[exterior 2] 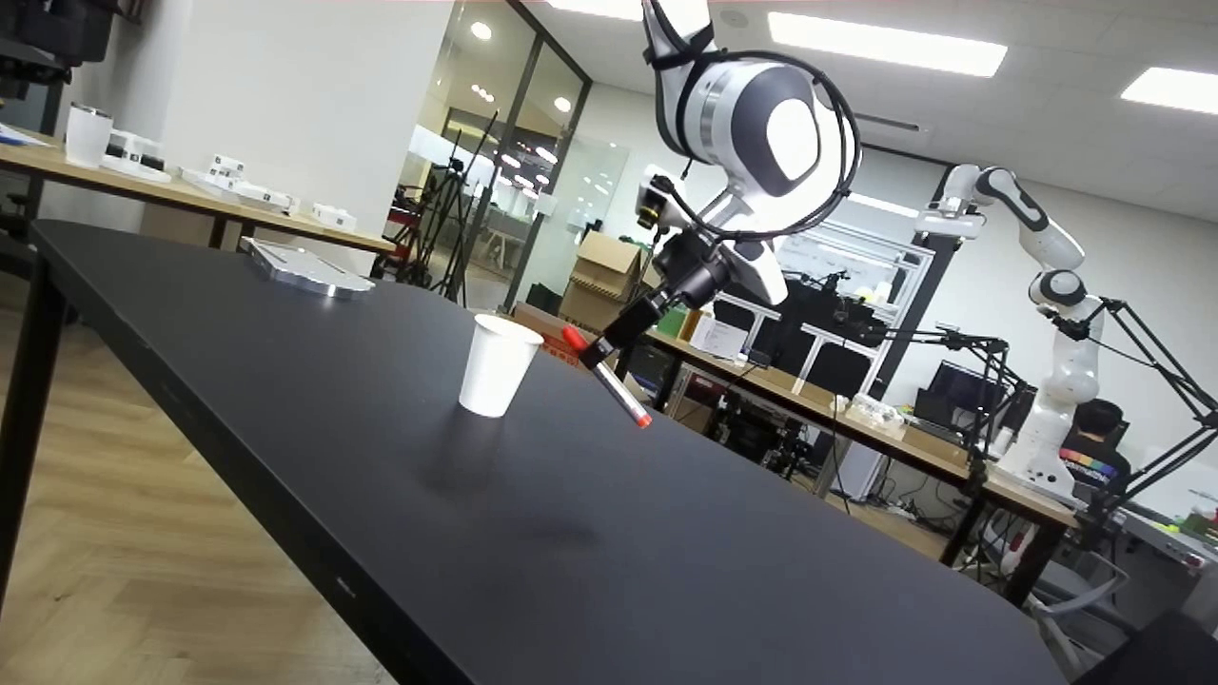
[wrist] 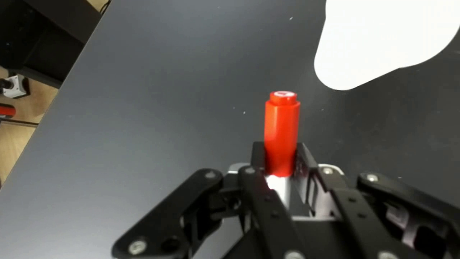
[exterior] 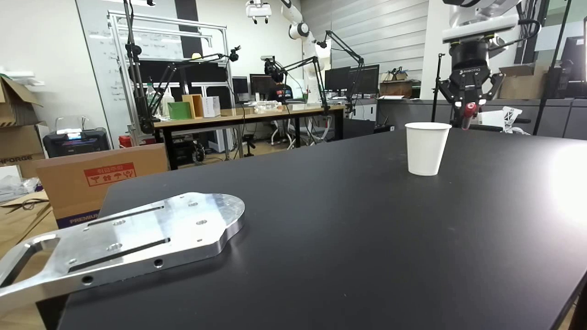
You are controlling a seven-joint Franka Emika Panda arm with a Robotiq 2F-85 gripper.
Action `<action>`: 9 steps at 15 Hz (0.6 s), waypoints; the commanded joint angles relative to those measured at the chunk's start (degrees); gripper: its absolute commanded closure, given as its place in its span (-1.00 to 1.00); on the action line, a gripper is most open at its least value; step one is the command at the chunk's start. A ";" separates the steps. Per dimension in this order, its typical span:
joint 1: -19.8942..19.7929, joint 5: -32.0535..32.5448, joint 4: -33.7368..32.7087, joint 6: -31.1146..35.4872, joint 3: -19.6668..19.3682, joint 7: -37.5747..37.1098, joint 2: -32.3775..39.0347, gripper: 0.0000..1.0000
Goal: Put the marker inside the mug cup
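Observation:
The marker [exterior: 468,113] has a red cap, a pale body and a red tip; it also shows in an exterior view [exterior 2: 618,391] and in the wrist view [wrist: 282,133]. My gripper [wrist: 280,158] is shut on it near the cap, and it hangs tilted above the table. The white mug cup [exterior: 425,150] stands upright on the table in both exterior views [exterior 2: 497,371]. It shows overexposed at the upper right of the wrist view [wrist: 384,39]. My gripper [exterior 2: 597,354] is beside the cup, about rim height, apart from it. The cup's inside is hidden.
A silver metal plate [exterior: 151,233] lies at the far end of the black table [exterior: 344,238], and also shows in an exterior view [exterior 2: 309,269]. A cardboard box [exterior: 105,178] stands past that end. The table's edge [wrist: 68,77] runs along the left of the wrist view.

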State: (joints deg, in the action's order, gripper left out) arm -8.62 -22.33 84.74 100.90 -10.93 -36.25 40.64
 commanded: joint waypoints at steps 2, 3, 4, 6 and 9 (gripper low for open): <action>-0.44 -3.13 -8.39 -5.51 2.93 -6.50 1.93 0.88; -0.39 -3.45 -9.76 -6.52 3.41 -7.50 2.06 0.88; -0.51 -4.00 -11.21 -7.98 3.89 -8.68 2.33 0.88; -0.72 -5.06 -13.48 -10.88 4.86 -10.28 2.71 0.88; -1.17 -6.43 -17.66 -15.22 5.80 -12.01 3.77 0.88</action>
State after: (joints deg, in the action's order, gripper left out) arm -8.55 -27.19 73.66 90.88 -6.48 -44.39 41.84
